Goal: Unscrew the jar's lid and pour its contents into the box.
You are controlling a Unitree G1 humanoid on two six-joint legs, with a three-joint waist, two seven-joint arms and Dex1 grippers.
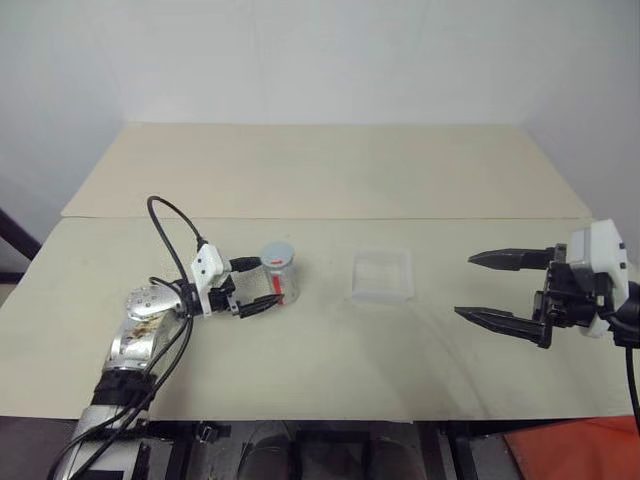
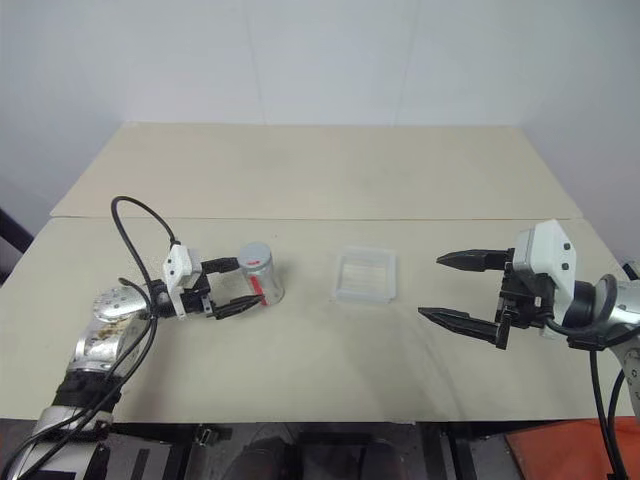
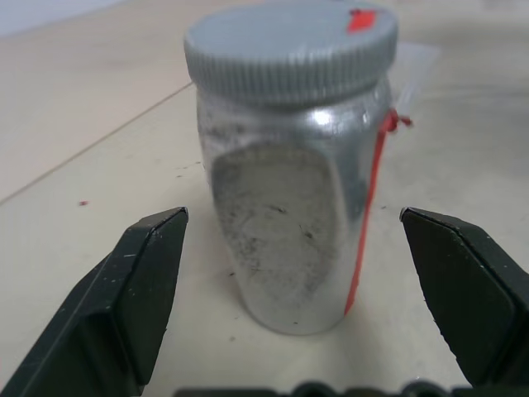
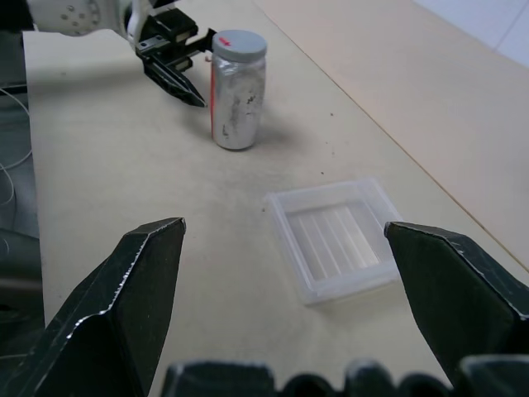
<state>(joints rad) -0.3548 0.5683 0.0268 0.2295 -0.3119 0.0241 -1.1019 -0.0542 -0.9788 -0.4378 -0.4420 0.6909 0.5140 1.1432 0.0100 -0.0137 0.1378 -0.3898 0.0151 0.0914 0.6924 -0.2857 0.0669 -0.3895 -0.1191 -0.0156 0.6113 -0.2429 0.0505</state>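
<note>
Our left gripper (image 1: 262, 288) is spread wide around the jar (image 1: 279, 273), not squeezing, lid (image 3: 291, 48) on; our right gripper (image 1: 492, 288) waits wide open by the box (image 1: 382, 275)

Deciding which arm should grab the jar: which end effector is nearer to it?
Left. The left end effector has its open fingers on either side of the jar; the right end effector hovers open beyond the box.

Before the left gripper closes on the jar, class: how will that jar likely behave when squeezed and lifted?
The jar is probably rigid, since its walls look hard and glossy. Smooth sides may slip between the fingers. It stands tall and narrow, so an off-centre push could tip it.
</note>
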